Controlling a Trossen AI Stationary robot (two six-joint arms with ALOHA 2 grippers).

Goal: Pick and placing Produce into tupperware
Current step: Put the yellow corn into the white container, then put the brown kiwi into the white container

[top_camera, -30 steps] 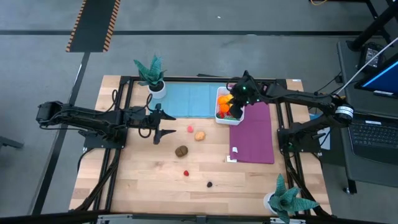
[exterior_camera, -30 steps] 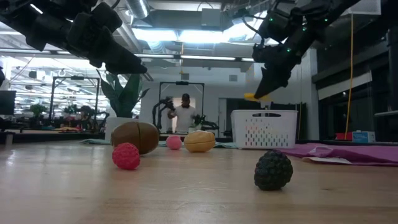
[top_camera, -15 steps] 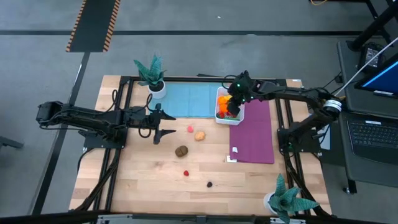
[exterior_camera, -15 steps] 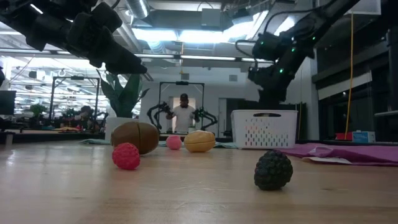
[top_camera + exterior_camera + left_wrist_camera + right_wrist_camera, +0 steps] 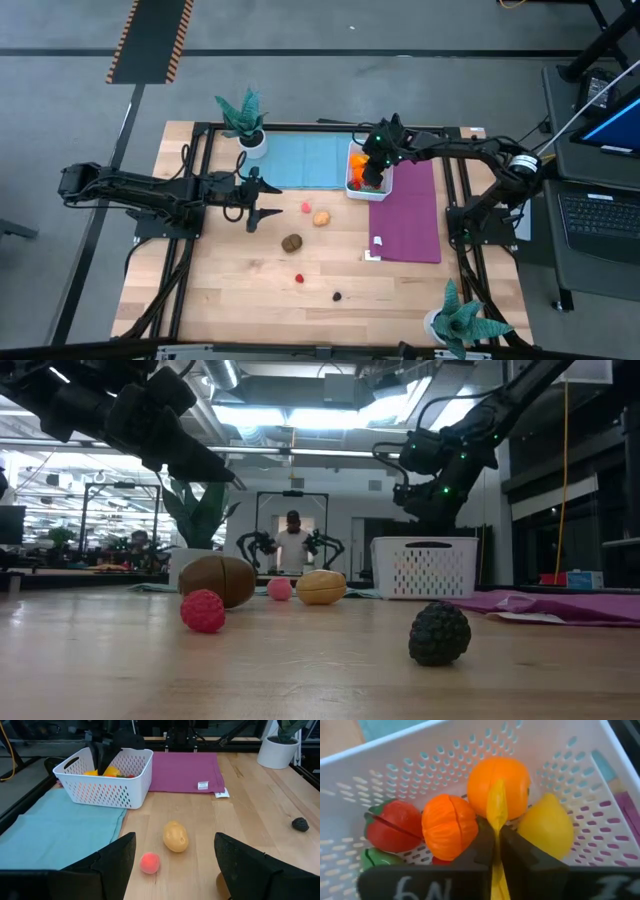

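Observation:
The white perforated tupperware [image 5: 356, 185] stands at the far middle of the table. My right gripper [image 5: 496, 827] reaches down into it, shut on a thin yellow piece of produce. Inside lie an orange [image 5: 498, 777], a ribbed orange piece [image 5: 449, 826], a lemon [image 5: 546, 827], a red piece [image 5: 388, 825] and a green one [image 5: 375, 857]. On the wood rest a pink ball [image 5: 306, 207], a tan potato [image 5: 321, 217], a brown piece [image 5: 291, 242], a red berry [image 5: 299, 279] and a dark berry [image 5: 337, 296]. My left gripper [image 5: 262, 200] waits open, left of them. My right gripper pinches the thin yellow piece [image 5: 496, 810] between its two fingers [image 5: 482, 845]; the piece stands edge-on and juts past the fingertips. The fingers slant down from above into the tupperware. The piece hangs just over the orange and the lemon; whether it touches them I cannot tell.
A blue mat [image 5: 310, 160] lies left of the tupperware, a purple mat [image 5: 410, 215] with a white tag [image 5: 377, 242] to its near right. Teal potted plants stand at the far left [image 5: 245, 120] and near right [image 5: 462, 320]. A person [image 5: 293, 545] stands in the room behind.
My right gripper has sunk from above the tupperware down into it, carrying the yellow piece, which is now hidden behind the container's wall in the low view. The arm has tipped a little steeper.

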